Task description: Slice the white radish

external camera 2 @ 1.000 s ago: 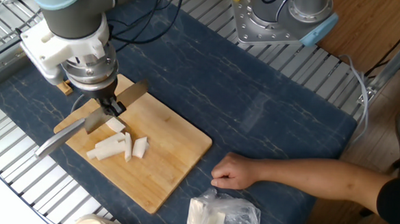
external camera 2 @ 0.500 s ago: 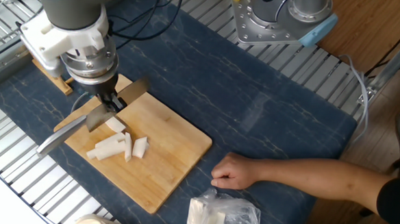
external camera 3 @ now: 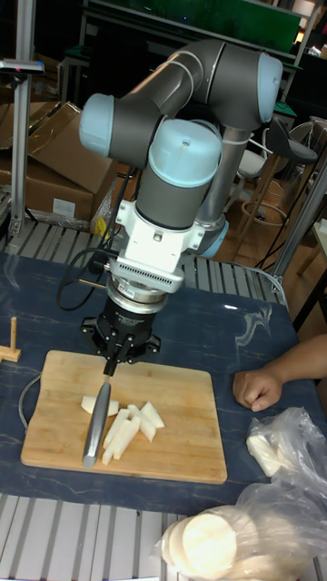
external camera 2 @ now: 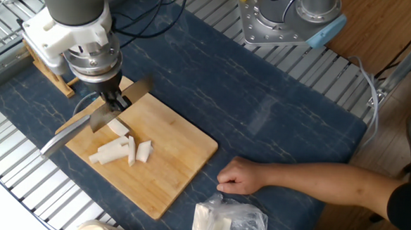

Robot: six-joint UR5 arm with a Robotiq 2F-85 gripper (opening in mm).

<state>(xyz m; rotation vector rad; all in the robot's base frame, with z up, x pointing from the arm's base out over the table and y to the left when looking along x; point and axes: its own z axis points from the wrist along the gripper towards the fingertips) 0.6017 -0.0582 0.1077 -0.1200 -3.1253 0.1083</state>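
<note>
The white radish [external camera 2: 123, 148] lies cut into several white sticks and wedges [external camera 3: 125, 419] on a bamboo cutting board [external camera 2: 175, 152] [external camera 3: 182, 445]. My gripper [external camera 2: 114, 104] [external camera 3: 113, 357] hangs over the board's far left part, shut on the blade of a knife [external camera 2: 92, 120] [external camera 3: 96, 422]. The knife slants down to the left, well above the board and beside the nearest radish piece [external camera 2: 118, 128].
A person's forearm and fist [external camera 2: 241, 176] [external camera 3: 260, 386] rest on the blue mat right of the board. A clear plastic bag with more white radish discs [external camera 2: 217, 223] [external camera 3: 213, 540] lies at the front. A small wooden stand [external camera 2: 49, 71] [external camera 3: 11, 340] sits left.
The gripper with the knife has drifted a little. The radish pieces and the person's hand stay where they were.
</note>
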